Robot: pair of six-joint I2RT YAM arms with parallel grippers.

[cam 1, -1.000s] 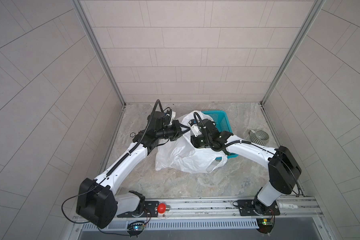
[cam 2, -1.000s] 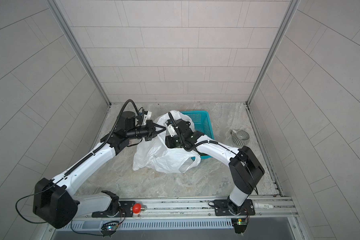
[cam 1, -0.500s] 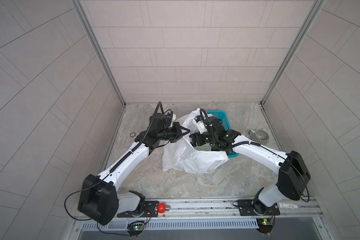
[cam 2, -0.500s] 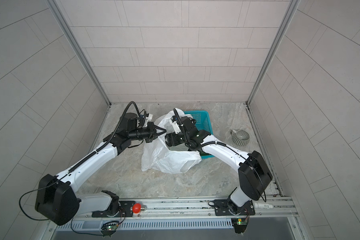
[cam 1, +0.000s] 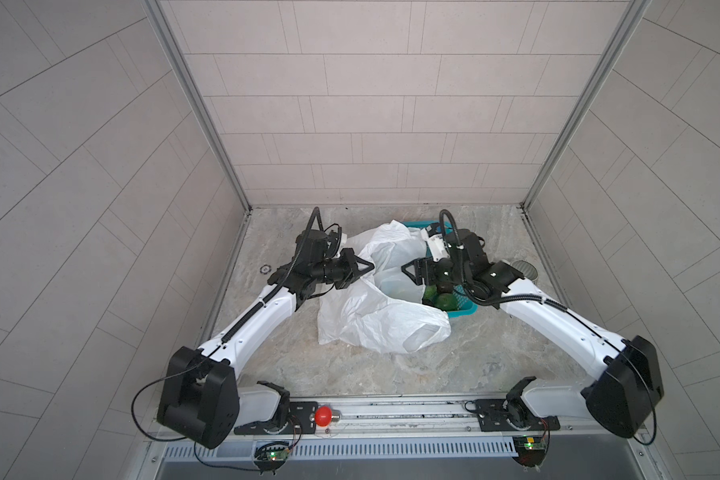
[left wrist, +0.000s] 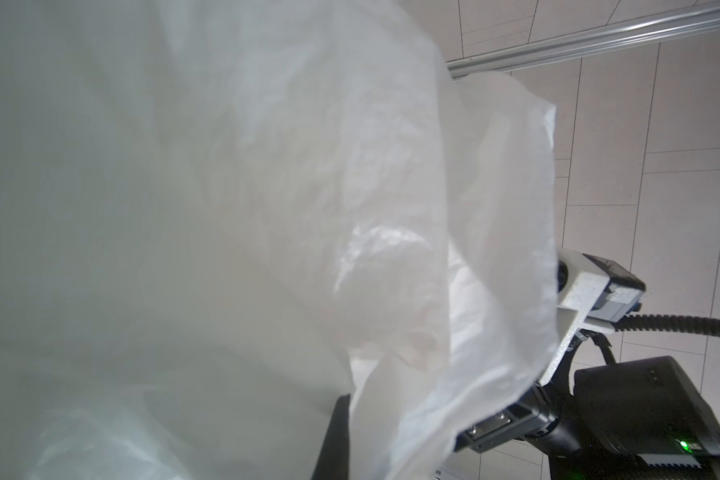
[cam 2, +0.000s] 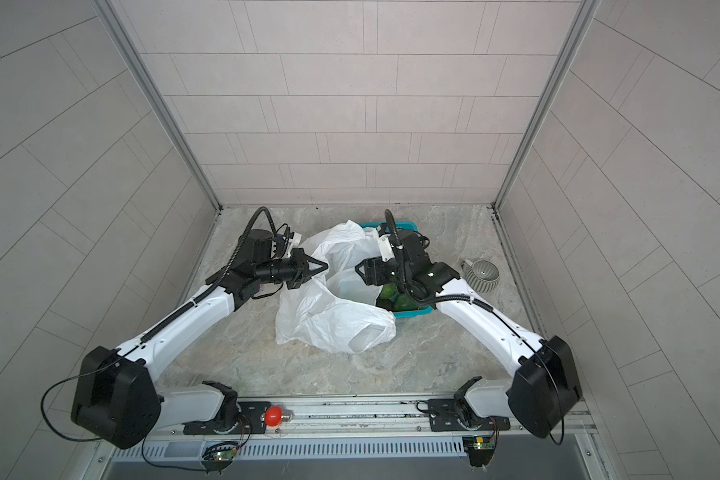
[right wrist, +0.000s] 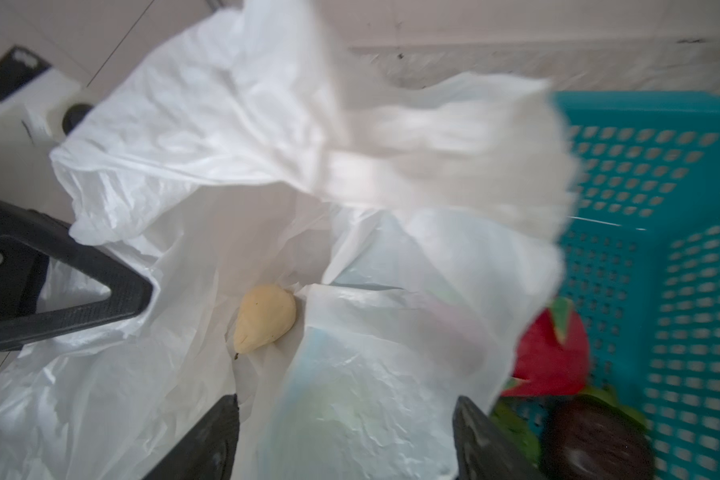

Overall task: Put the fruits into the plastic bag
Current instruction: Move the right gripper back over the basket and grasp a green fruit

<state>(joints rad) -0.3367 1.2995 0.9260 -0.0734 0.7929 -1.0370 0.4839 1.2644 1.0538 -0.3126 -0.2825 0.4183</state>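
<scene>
Lying in plastic bag (cam 1: 375, 324): pale yellow fruit (right wrist: 265, 318), seen from right wrist only. Dragon fruit (right wrist: 553, 353) and dark fruit (right wrist: 595, 440) held in teal basket (right wrist: 661, 208). Bag pinched by left gripper (cam 1: 366, 269); right gripper (right wrist: 346, 401) wide, empty.

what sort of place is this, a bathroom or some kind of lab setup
Most likely a robot test cell, not a real room: grey tiled walls with metal corner strips box in a stone-look floor, and two robot arms are mounted on a metal rail along its front edge.
</scene>
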